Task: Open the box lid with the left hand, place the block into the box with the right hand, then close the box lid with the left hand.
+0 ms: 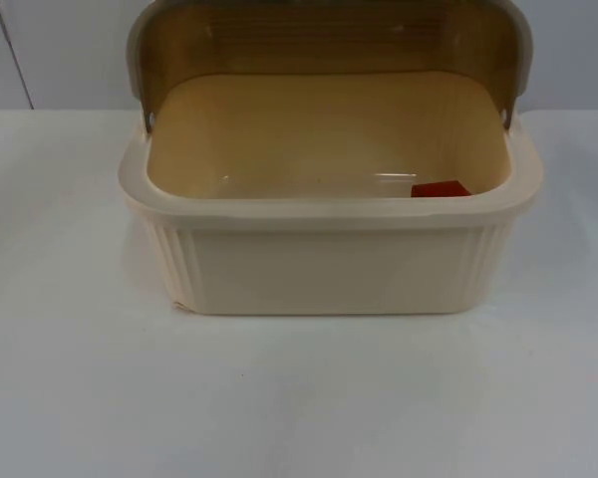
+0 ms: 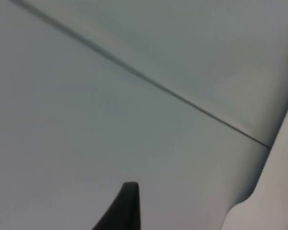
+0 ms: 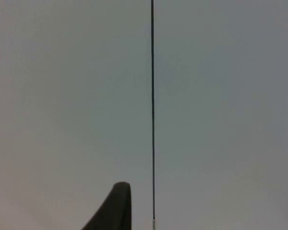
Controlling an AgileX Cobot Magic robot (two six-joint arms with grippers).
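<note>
Nearest you stands the cream plastic box (image 1: pixel 329 264) on the white table (image 1: pixel 299 398), its translucent brown lid (image 1: pixel 329 35) raised upright. The red block (image 1: pixel 441 188) already lies inside, near the right wall. You see 1 fingertip (image 2: pixel 127 206) of the left gripper and 1 fingertip (image 3: pixel 116 207) of the right gripper, both facing the grey partition wall (image 3: pixel 221 96); whether their fingers are open, I cannot tell. The lid seems light, stiff and smooth: take its free edge.
</note>
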